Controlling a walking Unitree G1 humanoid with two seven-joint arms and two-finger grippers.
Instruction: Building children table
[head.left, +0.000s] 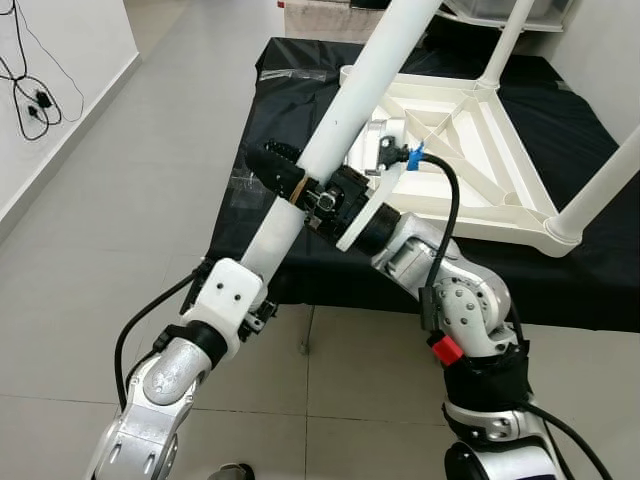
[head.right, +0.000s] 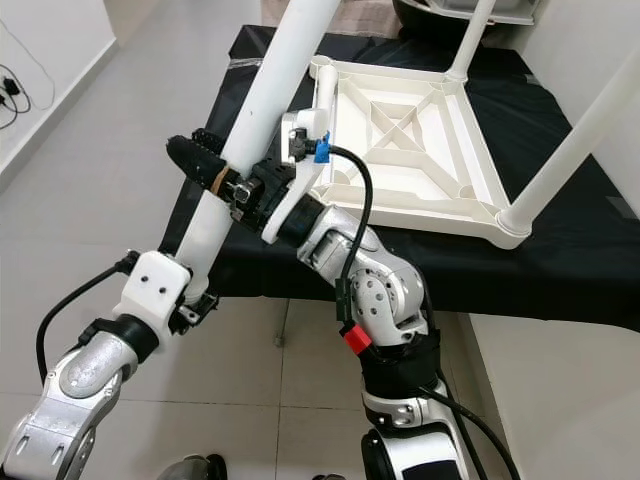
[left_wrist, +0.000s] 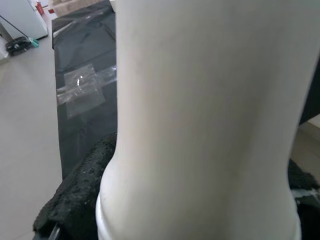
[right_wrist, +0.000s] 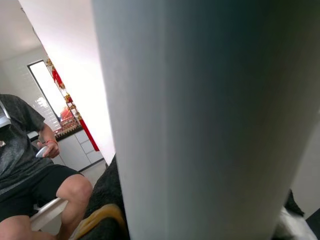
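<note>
An upturned white tabletop (head.left: 480, 150) lies on a black-covered surface (head.left: 280, 100). Two white legs stand fixed in it, one at the near right corner (head.left: 600, 185) and one at the back (head.left: 510, 40). A third, loose white leg (head.left: 350, 110) slants up from lower left across the tabletop's back left corner. My right gripper (head.left: 298, 185) is shut around this leg at mid-length, one black finger (head.left: 275, 162) showing on its left side. My left gripper (head.left: 255, 270) is shut on the leg's lower end; in the left wrist view black pads (left_wrist: 75, 200) flank the leg (left_wrist: 200, 125).
The black-covered surface ends at a front edge (head.left: 330, 290) above grey floor tiles (head.left: 100, 250). Clear tape (left_wrist: 82, 90) patches the cloth. Cables (head.left: 30, 100) hang on the left wall. A seated person (right_wrist: 30, 165) appears in the right wrist view.
</note>
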